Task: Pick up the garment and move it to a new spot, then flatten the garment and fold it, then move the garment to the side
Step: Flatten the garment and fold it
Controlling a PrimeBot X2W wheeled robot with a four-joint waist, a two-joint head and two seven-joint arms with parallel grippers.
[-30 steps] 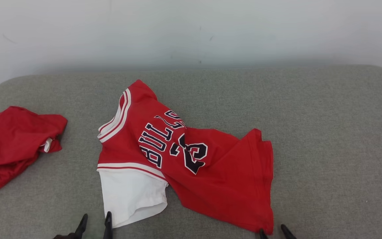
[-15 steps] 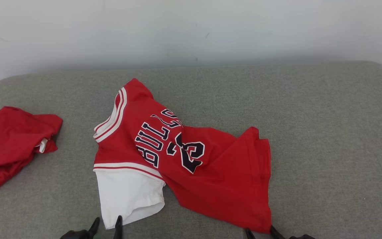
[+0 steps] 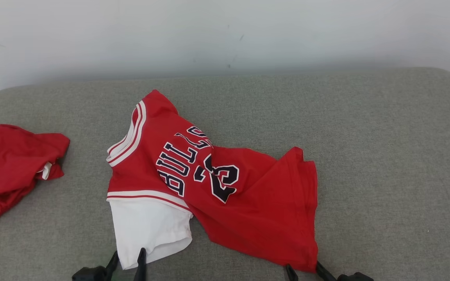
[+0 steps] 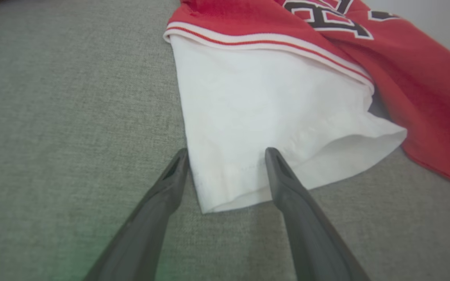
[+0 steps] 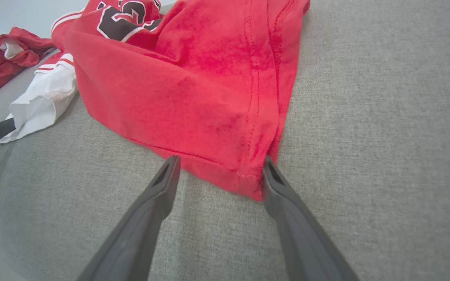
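1. Garment (image 3: 217, 183), a red jersey with a white sleeve (image 4: 256, 101), lies crumpled mid-bench (image 3: 385, 156), not yet flattened or folded.
2. Left claw (image 4: 225, 151) is spread wide, straddling the sleeve's near corner, grasping nothing.
3. Right claw (image 5: 221, 158) is likewise released, astride the red hem (image 5: 244, 183) at its near right corner.
4. By my judgement the pickup is only starting; moving, flattening, folding and setting aside all remain.
5. Count: one jersey, one other red heap (image 3: 10, 168) at far left, two claws.
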